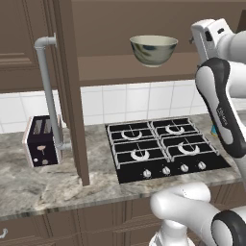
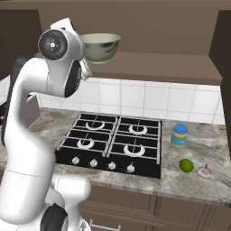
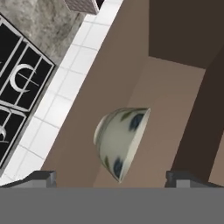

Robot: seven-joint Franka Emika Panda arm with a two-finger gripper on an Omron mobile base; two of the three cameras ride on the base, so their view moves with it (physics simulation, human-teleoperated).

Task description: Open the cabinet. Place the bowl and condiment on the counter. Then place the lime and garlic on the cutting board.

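1. The bowl (image 1: pixel 153 49) is seen upright on the bottom shelf of the open cabinet (image 1: pixel 144 67), at the upper middle of the left base view; in the right base view it (image 2: pixel 101 46) sits at the upper left, partly covered by the arm's wrist.
2. In the hand view the bowl (image 3: pixel 122 142) appears rolled on its side at the lower centre, its mottled outside turned to the left and its rim to the right.
3. The gripper (image 3: pixel 111 178) is held in front of the bowl with its two fingertips spread wide, one at either side of the bowl at the bottom of the frame; nothing is held between them and no contact with the bowl is seen.
4. The arm is raised high: in the left base view it climbs the right edge of the frame to shelf height, and in the right base view its wrist joint stands at the upper left.
5. The cabinet door (image 1: pixel 69 91) is swung open at the left of the left base view, with its grey bar handle (image 1: pixel 48 91) facing the camera.
6. On the counter (image 2: pixel 198 180), at the right of the right base view, the condiment (image 2: pixel 179 135) stands beside the hob (image 2: pixel 113 144); the lime (image 2: pixel 186 165) lies nearer the front edge, with the garlic (image 2: pixel 205 172) just beside it.
7. A toaster (image 1: pixel 42 141) stands on the counter at the left of the left base view.
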